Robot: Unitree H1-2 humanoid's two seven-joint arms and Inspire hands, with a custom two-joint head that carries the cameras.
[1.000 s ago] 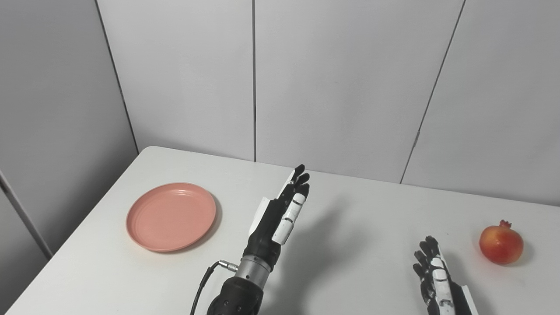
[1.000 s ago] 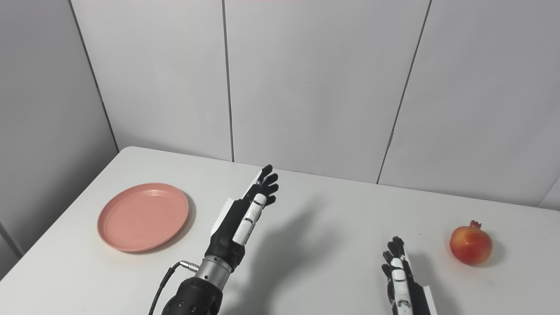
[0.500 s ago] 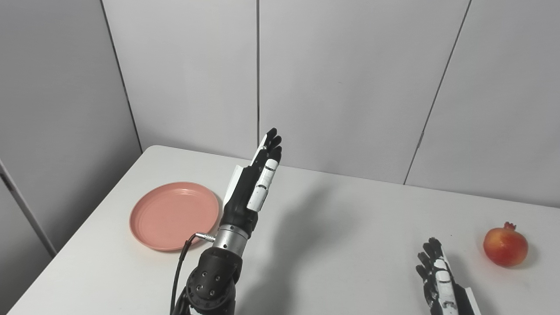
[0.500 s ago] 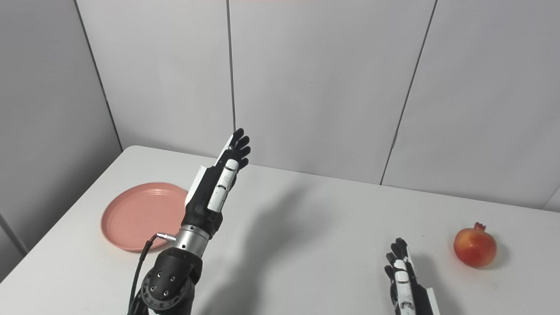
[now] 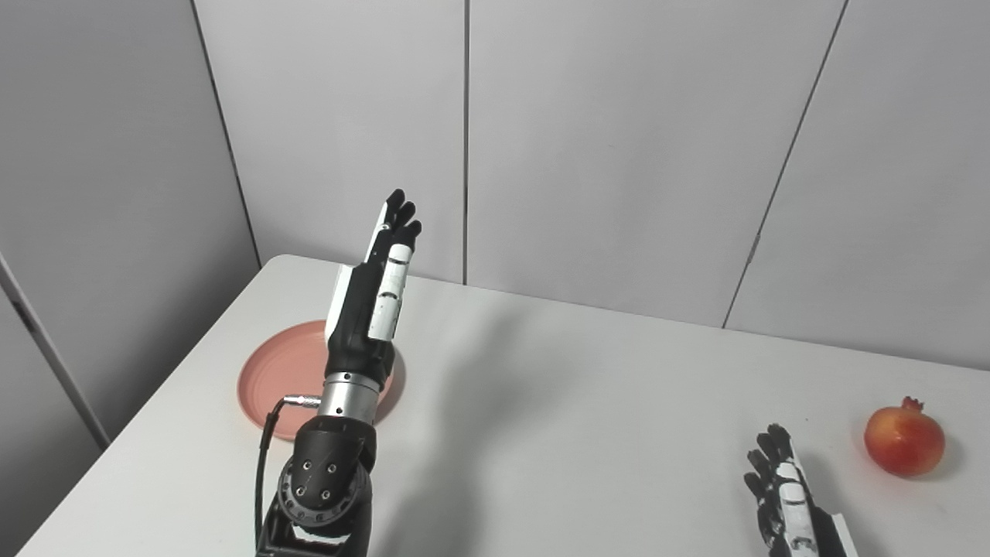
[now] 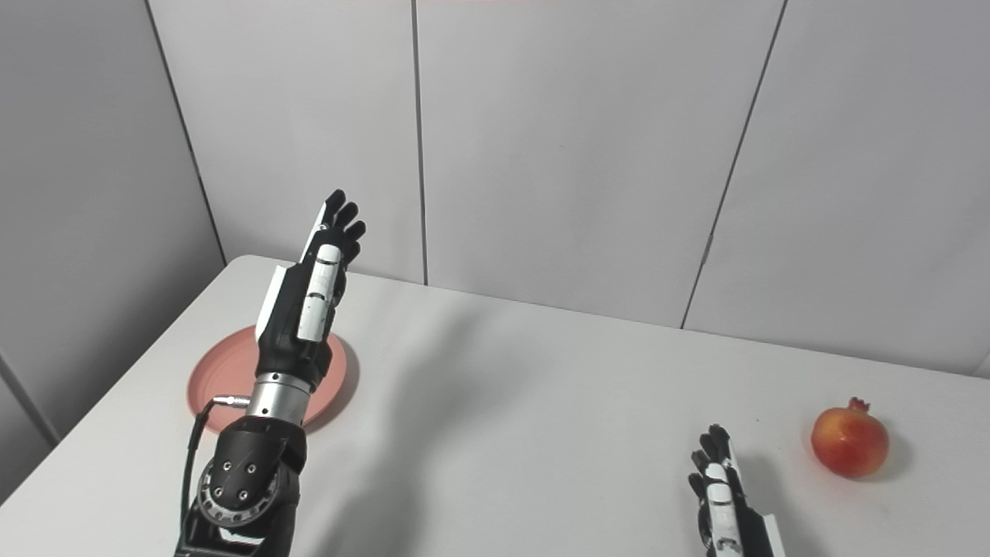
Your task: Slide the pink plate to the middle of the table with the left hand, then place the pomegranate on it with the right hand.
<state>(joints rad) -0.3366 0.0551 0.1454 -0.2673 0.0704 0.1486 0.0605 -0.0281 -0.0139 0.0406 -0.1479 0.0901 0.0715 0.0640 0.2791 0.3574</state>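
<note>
Through my left eye, my left hand (image 5: 370, 302) is raised above the white table (image 5: 588, 402), fingers straight and held close together, pointing up and away toward the grey wall panels (image 5: 603, 155); it grips nothing. My forearm rises from the bottom edge and covers the right part of the pink plate (image 5: 271, 379), which lies flat on the left side of the table, near its left edge. Whether my hand is directly over the plate or merely in front of it I cannot tell from this view. A thin black cable (image 5: 263, 456) loops from my wrist down along the arm. My right hand (image 5: 785, 503) sits low at the bottom right, fingers stretched out and a little apart, empty. The pomegranate (image 5: 904, 439) stands on the table near that hand, up and to its right, not touching it. Through my right eye, the same layout holds: my left hand (image 6: 305, 309) is flat, upright and empty, with the plate (image 6: 224, 371) partly hidden behind the wrist and still on the table's left side. My right hand (image 6: 719, 495) lies open and empty near the bottom edge, and the pomegranate (image 6: 849, 441) rests apart from it, well away from the plate across the table.
</note>
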